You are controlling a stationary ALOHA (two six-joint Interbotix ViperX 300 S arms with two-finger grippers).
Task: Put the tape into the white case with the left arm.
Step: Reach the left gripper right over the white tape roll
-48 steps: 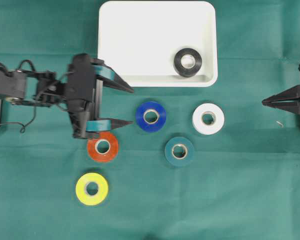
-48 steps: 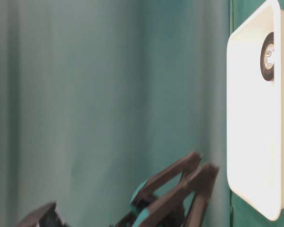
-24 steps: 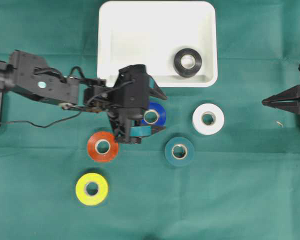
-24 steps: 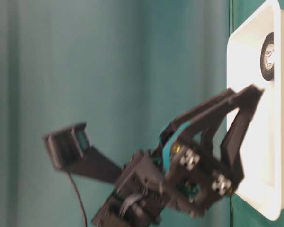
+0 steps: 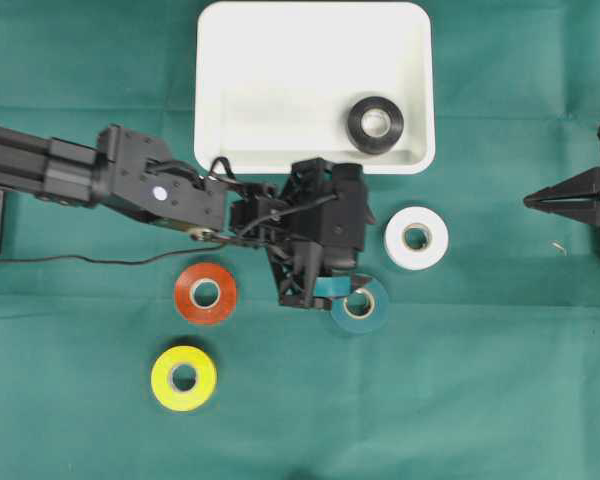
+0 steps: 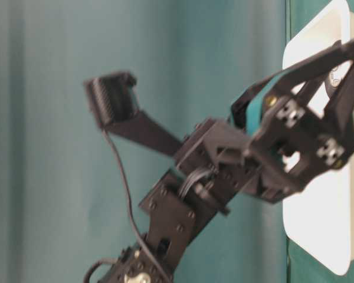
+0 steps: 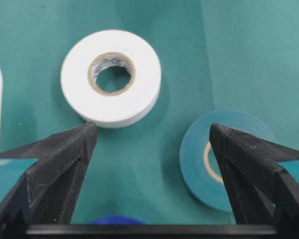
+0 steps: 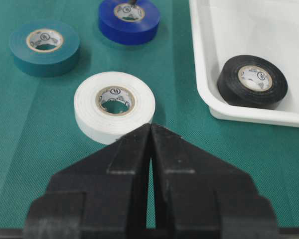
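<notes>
The white case point(image 5: 280, 90) lies at the back and holds one black tape roll point(image 5: 375, 124). My left gripper point(image 5: 370, 252) is stretched out over the cloth, open and empty. In the left wrist view its fingertips point(image 7: 153, 128) frame bare cloth between the white tape point(image 7: 111, 77) and the teal tape point(image 7: 209, 169), and its right finger overlaps the teal roll. A sliver of blue tape point(image 7: 114, 219) shows under the wrist; overhead, the gripper body hides that roll. My right gripper point(image 8: 150, 125) is shut and empty at the right edge, just short of the white tape point(image 8: 114, 105).
An orange tape point(image 5: 205, 293) and a yellow tape point(image 5: 184, 377) lie at the front left. The left arm's links and cable point(image 5: 130, 185) stretch across the left of the green cloth. The case's near rim point(image 5: 310, 165) is just behind the left gripper.
The left arm has swept right from beside the orange roll, over the blue roll, to between the white and teal rolls, jaws still open. The right arm has not moved.
</notes>
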